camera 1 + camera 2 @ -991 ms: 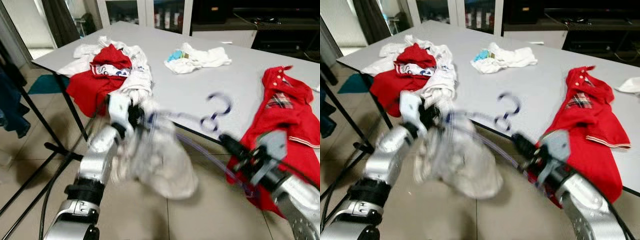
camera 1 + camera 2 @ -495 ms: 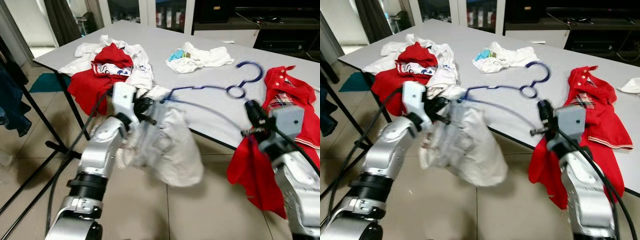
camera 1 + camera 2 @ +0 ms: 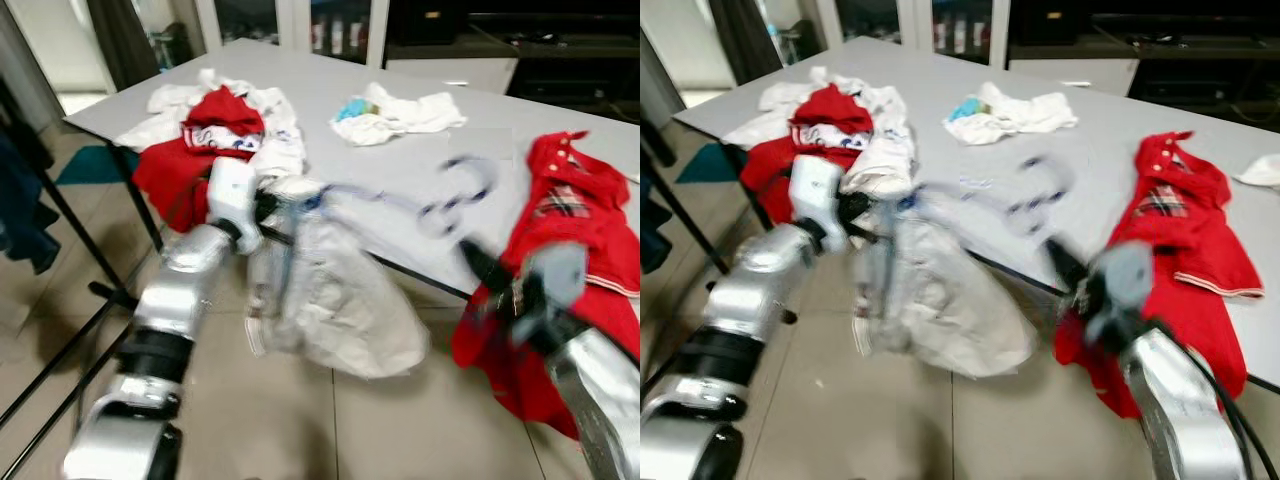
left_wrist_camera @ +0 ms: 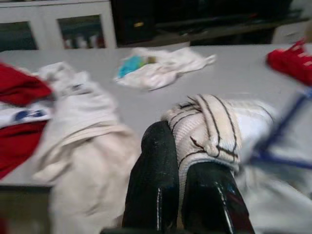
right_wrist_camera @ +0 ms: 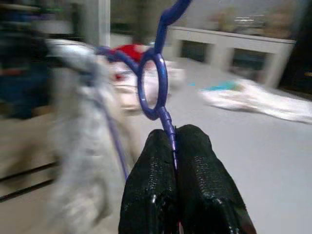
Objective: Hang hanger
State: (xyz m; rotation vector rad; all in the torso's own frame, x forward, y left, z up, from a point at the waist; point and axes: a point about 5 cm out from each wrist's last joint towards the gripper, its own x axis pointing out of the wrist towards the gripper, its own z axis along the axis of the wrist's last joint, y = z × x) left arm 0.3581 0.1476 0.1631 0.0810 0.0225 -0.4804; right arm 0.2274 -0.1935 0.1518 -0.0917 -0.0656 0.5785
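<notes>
Here the blue hanger point(image 5: 155, 73) hangs in the air past the near edge of the grey surface point(image 3: 400, 170), a white garment point(image 3: 335, 300) drooping from the left tool toward the floor. The head views blur the hanger; the right wrist view shows it sharply, its stem pinched between the closed fingers of the right tool point(image 5: 174, 146). The left wrist view shows the left tool point(image 4: 183, 156) closed on the garment's striped collar point(image 4: 209, 126). A red polo shirt point(image 3: 580, 230) drapes over the surface's right near edge, a clothes pile point(image 3: 220, 135) lies at its left corner.
</notes>
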